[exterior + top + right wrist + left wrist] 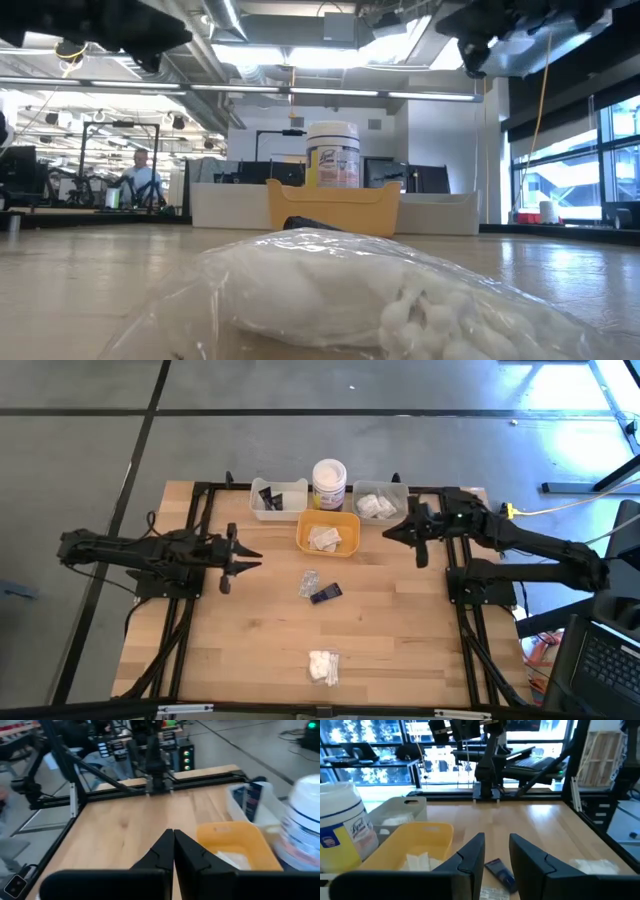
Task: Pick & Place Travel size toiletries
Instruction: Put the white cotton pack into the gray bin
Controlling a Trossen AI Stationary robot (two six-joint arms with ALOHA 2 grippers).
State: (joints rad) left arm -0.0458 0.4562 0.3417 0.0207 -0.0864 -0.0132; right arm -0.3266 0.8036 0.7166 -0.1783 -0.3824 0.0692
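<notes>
We see the left end effector (248,560) with fingers apart, holding nothing; the right end effector (392,532) is closed, empty. The black tube (325,594) and sachet (308,583) lie mid-surface, the fluffy piece (323,666) toward 6 o'clock.

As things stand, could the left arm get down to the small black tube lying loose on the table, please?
Probably yes. The left gripper hangs open over bare wood, and the black tube lies loose just ahead of it beside a clear-wrapped sachet, with nothing between; the yellow tray sits off to one side.
</notes>
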